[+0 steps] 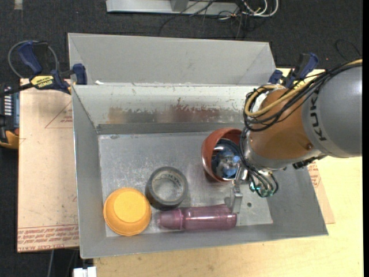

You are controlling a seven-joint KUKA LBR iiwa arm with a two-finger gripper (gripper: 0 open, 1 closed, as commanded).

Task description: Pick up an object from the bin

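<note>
My gripper (pixel 235 203) hangs low in the right half of the bin, its tip right at the right end of a mauve cylindrical bottle (pixel 197 219) that lies on its side along the front wall. Whether it touches the bottle I cannot tell. Just behind the gripper, a red bowl (pixel 218 146) is tipped on its side with something blue and shiny (pixel 225 163) in its mouth, partly hidden by the arm.
A grey roll of tape (pixel 167 187) lies flat left of the gripper, and a yellow-orange cup (pixel 127 211) sits in the front left corner. The arm with its orange cover and cables reaches over the bin's right side.
</note>
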